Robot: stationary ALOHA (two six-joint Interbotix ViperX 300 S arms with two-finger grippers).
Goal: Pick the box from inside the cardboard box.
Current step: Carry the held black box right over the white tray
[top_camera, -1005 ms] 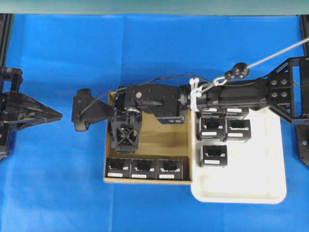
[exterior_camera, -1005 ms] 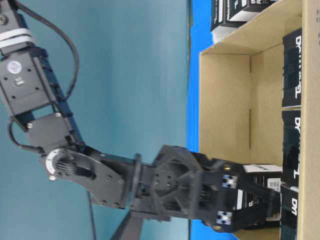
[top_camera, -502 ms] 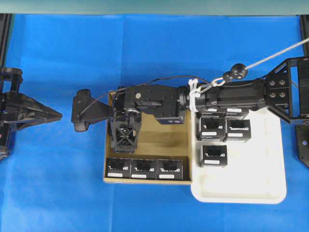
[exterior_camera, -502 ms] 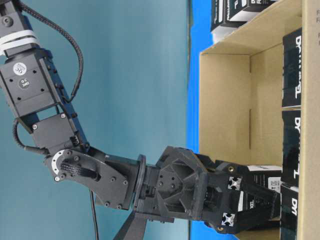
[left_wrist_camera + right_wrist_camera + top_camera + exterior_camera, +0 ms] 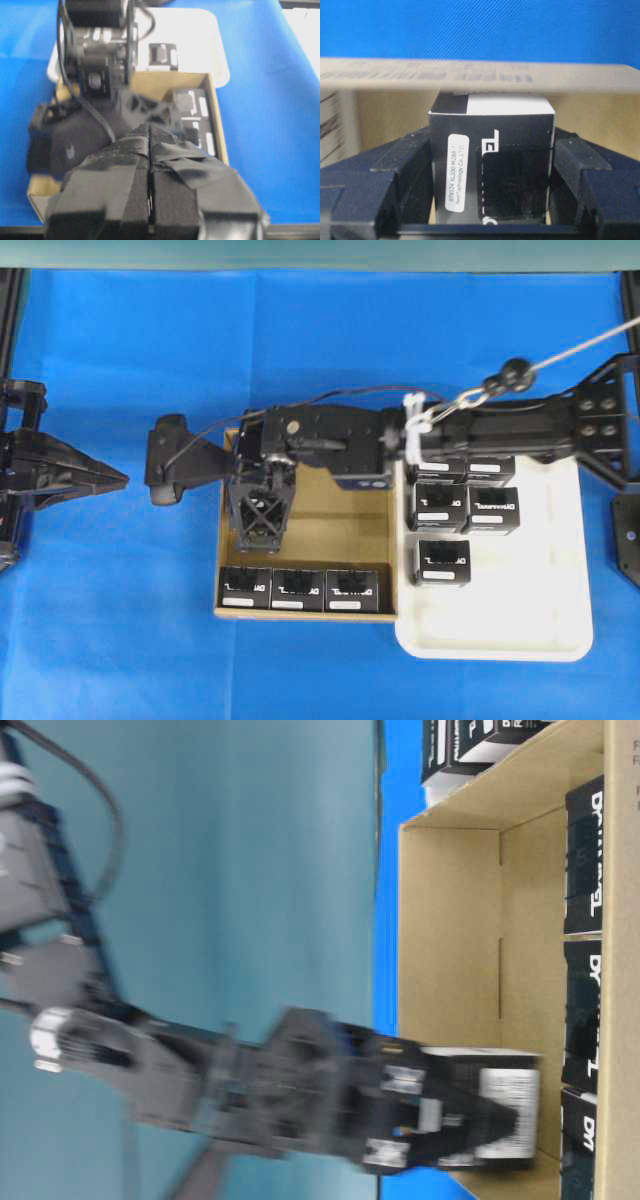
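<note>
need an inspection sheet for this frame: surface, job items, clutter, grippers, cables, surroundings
Surface: blue table cover, no spills seen.
Job's things: cardboard box holds three black cartons along its near wall; a fourth carton sits between the right gripper's fingers.
Clutter: white tray beside the cardboard box, holding more black cartons.
Grippers: right gripper down in the cardboard box, fingers against the fourth carton's sides; left gripper shut, parked off to the left.
Cables: black lead looped over the right arm; a cord running up and away.
Surroundings: teal wall.

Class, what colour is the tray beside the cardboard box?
White; the tray shows best in the overhead view.
</note>
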